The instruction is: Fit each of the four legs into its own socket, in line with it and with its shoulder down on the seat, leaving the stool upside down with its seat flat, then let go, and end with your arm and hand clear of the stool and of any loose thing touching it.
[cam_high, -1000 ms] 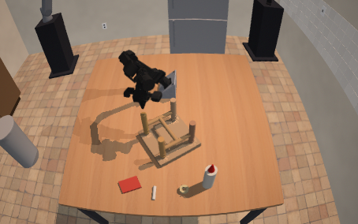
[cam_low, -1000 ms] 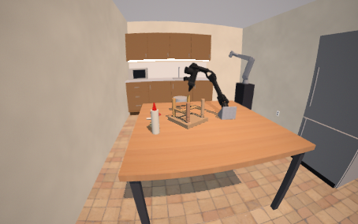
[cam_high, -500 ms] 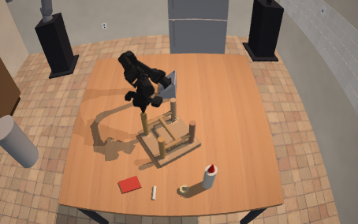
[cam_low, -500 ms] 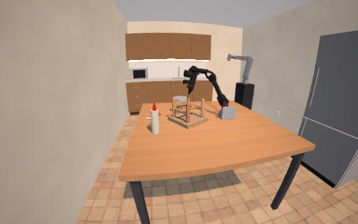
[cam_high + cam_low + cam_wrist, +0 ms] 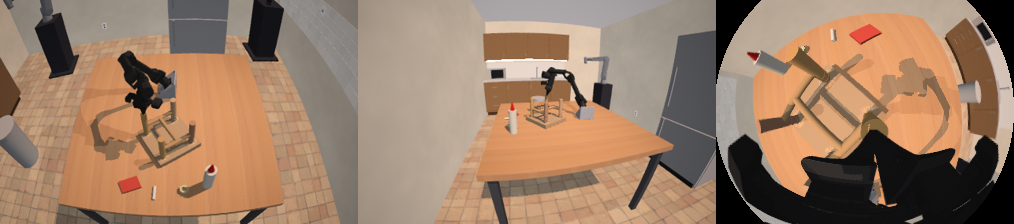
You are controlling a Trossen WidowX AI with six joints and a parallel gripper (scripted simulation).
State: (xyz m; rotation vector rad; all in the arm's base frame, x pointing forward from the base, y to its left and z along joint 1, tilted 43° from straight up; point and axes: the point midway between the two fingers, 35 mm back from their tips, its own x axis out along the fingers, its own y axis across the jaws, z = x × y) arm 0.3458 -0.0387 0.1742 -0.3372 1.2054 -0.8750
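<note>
The gripper (image 5: 143,110) (image 5: 547,94) (image 5: 872,133) is closed on nothing, its tips at the top of one leg (image 5: 144,124) (image 5: 877,123). Below, the upside-down stool (image 5: 180,151) (image 5: 546,123) lies seat-down mid-desk, four legs upright. Nearer the edge opposite the arm's base lie a red pad (image 5: 129,184) (image 5: 865,34) and, toward a corner, a white bottle (image 5: 209,178) (image 5: 513,121) (image 5: 772,63).

Pale walls (image 5: 138,20) (image 5: 417,79) enclose a floor of tan and pinkish tiles (image 5: 315,158) (image 5: 464,209); brown cabinets (image 5: 527,46) hang above a lit counter with a microwave (image 5: 497,73), and a grey refrigerator (image 5: 198,35) (image 5: 691,106) stands beyond the dark-legged wooden table (image 5: 229,98) (image 5: 594,146) (image 5: 916,45)
</note>
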